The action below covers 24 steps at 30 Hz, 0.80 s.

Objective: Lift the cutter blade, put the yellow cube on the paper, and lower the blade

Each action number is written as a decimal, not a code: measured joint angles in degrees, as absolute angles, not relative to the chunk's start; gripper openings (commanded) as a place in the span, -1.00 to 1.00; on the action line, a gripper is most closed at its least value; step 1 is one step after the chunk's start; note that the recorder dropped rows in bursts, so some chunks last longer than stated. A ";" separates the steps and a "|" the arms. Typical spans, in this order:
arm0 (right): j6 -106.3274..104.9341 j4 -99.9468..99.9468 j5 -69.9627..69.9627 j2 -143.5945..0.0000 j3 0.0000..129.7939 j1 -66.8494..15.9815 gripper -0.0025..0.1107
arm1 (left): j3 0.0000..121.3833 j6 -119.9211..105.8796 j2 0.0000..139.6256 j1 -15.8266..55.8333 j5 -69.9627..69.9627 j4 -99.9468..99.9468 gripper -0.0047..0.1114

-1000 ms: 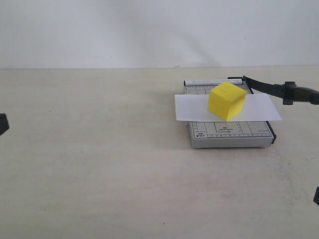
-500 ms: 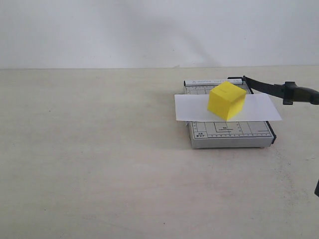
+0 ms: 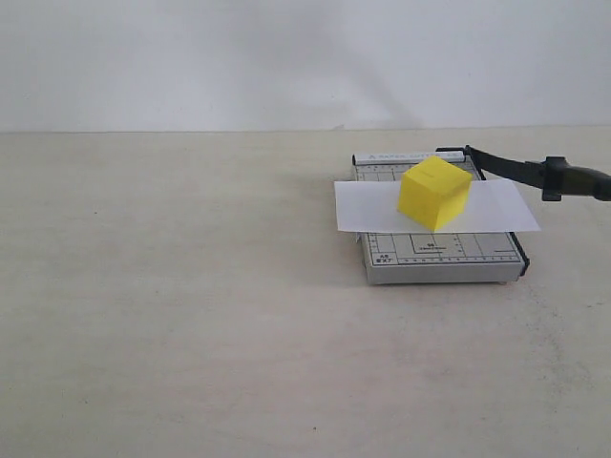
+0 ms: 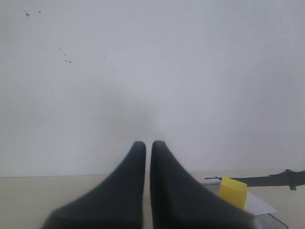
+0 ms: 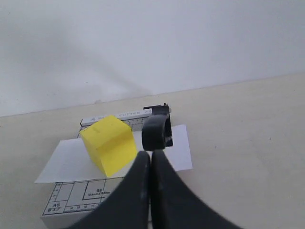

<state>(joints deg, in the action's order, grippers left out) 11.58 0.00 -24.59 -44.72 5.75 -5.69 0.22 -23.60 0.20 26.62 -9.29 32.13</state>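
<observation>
Watching the exterior view, I see the right arm's dark sliver gone from the edge; both arms have pulled clear. The left gripper (image 4: pixel 148 143) and right gripper (image 5: pixel 150 153) are pressed together, empty. The yellow cube (image 3: pixel 434 194) sits on the paper (image 3: pixel 368 208). The cutter blade (image 3: pixel 516 170) stands raised, so lowering remains. Pale table (image 3: pixel 191 286), blank white wall (image 3: pixel 286 57).

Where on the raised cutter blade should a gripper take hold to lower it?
Take the thick rounded handle end, raised beyond the cutter board's right side in the exterior view. Probably come from above, jaws across it: the rest of the cutter blade is thin.
</observation>
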 measured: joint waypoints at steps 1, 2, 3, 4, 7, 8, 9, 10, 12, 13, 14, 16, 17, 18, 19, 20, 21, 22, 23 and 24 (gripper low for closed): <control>11.45 0.00 -24.59 -44.72 6.13 -5.69 -0.96 | 0.22 -23.60 0.20 26.62 -9.41 32.13 -0.84; 11.33 0.00 -24.45 -44.72 6.13 -5.69 -0.96 | 0.22 -23.60 0.20 26.62 -9.41 32.13 -0.84; 11.21 0.00 -23.19 -44.72 6.13 -5.69 -0.96 | 0.22 -23.60 0.20 26.62 -9.41 32.13 -0.84; 11.21 0.00 -22.49 -44.72 6.13 -5.69 -0.96 | 0.22 -23.60 0.20 26.62 -9.41 32.13 -0.84; 11.21 0.00 -20.68 -44.72 6.13 -5.69 -0.96 | 0.22 -23.60 0.20 26.62 -9.41 32.10 -0.84; 11.21 0.00 -21.29 -44.72 6.13 -5.69 -0.96 | 0.22 -23.71 0.20 26.62 -9.41 32.00 -0.84; 11.21 0.46 -22.79 -44.72 6.42 -5.69 -0.96 | 0.22 -23.71 0.20 26.52 -9.41 32.00 -0.84; 11.21 0.86 -23.33 -44.72 6.99 -5.69 -0.96 | 0.22 -23.71 0.20 26.03 -9.41 31.88 -0.84; 10.49 2.39 -23.74 -44.72 11.06 -5.69 -0.96 | 0.22 -23.71 0.20 22.19 -9.41 31.88 -0.84; 10.06 2.64 -23.02 -44.72 13.15 -5.69 -0.96 | 0.22 -23.71 0.20 20.47 -9.41 31.88 -0.84; 9.46 2.78 -21.67 -44.72 15.51 -5.69 -0.96 | 0.22 -23.71 0.20 17.65 -9.41 31.88 -0.84; 7.37 2.92 -13.63 -44.99 23.06 -5.69 -0.96 | 0.22 -23.71 0.20 11.58 -9.50 31.88 -0.84; 6.44 2.92 -6.19 -46.27 27.35 -5.69 -0.96 | 0.22 -23.71 0.20 8.65 -9.63 31.88 -0.84; 5.91 2.92 -1.44 -47.34 29.66 -5.69 -0.96 | 0.22 -23.71 0.20 7.36 -9.63 31.88 -0.84; 5.26 2.92 3.69 -48.58 31.98 -5.69 -0.95 | 0.22 -23.71 0.20 6.33 -9.63 31.88 -0.84; 3.60 2.92 14.11 -51.11 36.19 -5.69 -0.93 | 0.22 -23.81 0.20 5.08 -9.63 31.77 -0.84; 2.49 2.92 19.04 -52.50 38.51 -5.69 -0.83 | 0.22 -23.81 0.20 4.75 -9.63 31.77 -0.84; 0.00 2.99 26.28 -54.57 43.12 -5.69 -0.74 | 0.22 -23.81 0.20 4.63 -9.63 31.77 -0.84; -0.83 2.99 28.90 -55.59 44.90 -5.69 -0.63 | 0.22 -23.81 0.20 4.63 -9.63 31.77 -0.84; -1.62 2.99 31.68 -56.54 46.99 -5.69 -0.52 | 0.22 -23.81 0.20 4.52 -9.63 31.77 -0.84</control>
